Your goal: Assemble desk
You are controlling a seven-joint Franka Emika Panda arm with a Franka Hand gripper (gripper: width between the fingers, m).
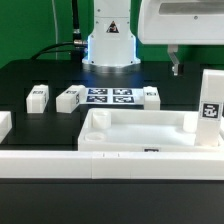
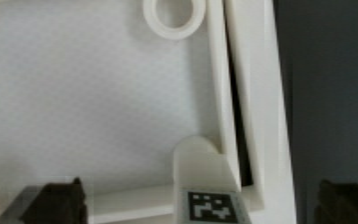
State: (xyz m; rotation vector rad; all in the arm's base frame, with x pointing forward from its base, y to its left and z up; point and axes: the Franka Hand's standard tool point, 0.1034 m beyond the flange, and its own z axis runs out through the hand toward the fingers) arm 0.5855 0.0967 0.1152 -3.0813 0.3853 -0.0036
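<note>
**benchnoob:** Why's the arm hanging over the slab [image 1: 140, 128] instead of going for one of the loose legs [image 1: 68, 98]?

**pandafan:** My guess is it's lining up for a grab. In the wrist view the fingers [image 2: 55, 203] are spread wide, one on each side of a tagged white post [image 2: 204, 185]. They're touching nothing and holding nothing. The slab lies hollow side up, between the marker board [image 1: 110, 97] and the long rail [image 1: 60, 160] in front. That makes sense if the sockets have to face up to take the legs.

**benchnoob:** Is that post the upright leg [image 1: 208, 105] at the exterior view's right?

**pandafan:** Almost certainly. That leg is clipped by the frame edge, and so are the fingertips in the wrist shot. The round ring [image 2: 172, 15] is cut off too, so I'm only guessing it's a socket. From outside, the fingers are just a small dark blob and you can't read the gap there. The spare legs lie in a row beside the marker board, well apart from the arm.
</note>
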